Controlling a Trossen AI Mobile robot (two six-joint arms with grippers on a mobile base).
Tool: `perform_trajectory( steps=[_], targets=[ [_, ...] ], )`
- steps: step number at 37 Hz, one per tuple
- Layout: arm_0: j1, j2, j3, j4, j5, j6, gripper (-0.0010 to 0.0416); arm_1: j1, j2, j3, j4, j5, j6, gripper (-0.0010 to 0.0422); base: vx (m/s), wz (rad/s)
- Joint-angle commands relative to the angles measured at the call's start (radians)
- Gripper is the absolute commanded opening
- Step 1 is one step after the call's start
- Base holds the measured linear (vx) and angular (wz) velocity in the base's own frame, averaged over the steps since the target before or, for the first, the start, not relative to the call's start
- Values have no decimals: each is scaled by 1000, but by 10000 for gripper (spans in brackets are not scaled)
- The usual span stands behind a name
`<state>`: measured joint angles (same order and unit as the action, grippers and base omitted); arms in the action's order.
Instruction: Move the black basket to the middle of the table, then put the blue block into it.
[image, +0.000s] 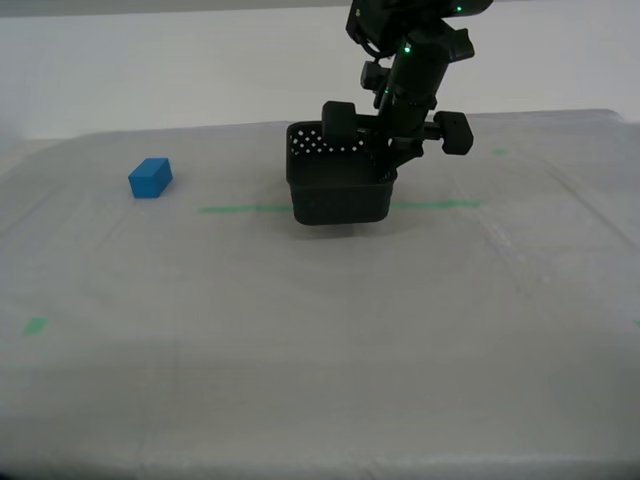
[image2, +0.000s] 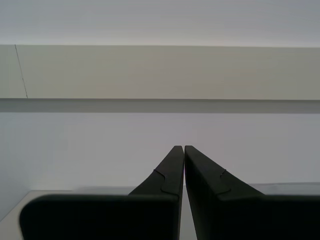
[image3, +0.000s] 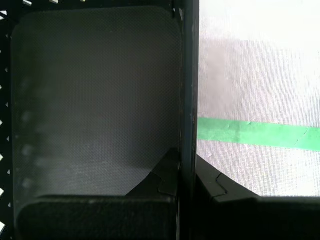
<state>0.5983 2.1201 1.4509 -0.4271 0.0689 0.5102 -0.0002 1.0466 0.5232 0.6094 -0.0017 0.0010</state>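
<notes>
The black basket (image: 338, 186) hangs slightly tilted just above the table (image: 300, 340), over the green tape line near the middle. My first gripper (image: 390, 165) is shut on the basket's wall at the exterior view's right; in the first wrist view the wall (image3: 189, 100) stands between its two fingers (image3: 165, 175), and the basket's empty floor (image3: 95, 100) shows beside it. The blue block (image: 150, 178) lies on the table at the exterior view's left, apart from the basket. My second gripper (image2: 184, 148) is shut and empty, pointing at a pale wall; it is out of the exterior view.
A thin green tape line (image: 240, 209) runs across the table under the basket, also seen in the first wrist view (image3: 255, 134). Small green tape bits lie at the exterior view's near left (image: 36, 325) and far right (image: 498, 152). The table's far edge meets a white wall.
</notes>
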Motion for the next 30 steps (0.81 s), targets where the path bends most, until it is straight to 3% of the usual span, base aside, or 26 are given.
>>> perform_trajectory(
  steps=[1,18,30],
  targets=[
    [-3,2,-5,5,5,7,0,0,0,0,6,-1,-1,0,0,0],
    [-11,2,-9,-1,8,7,7,0,0,0,6,-1,-1,0,0,0],
    [-18,2,-10,-23,11,3,89,0,0,0,6,-1,-1,0,0,0]
  ],
)
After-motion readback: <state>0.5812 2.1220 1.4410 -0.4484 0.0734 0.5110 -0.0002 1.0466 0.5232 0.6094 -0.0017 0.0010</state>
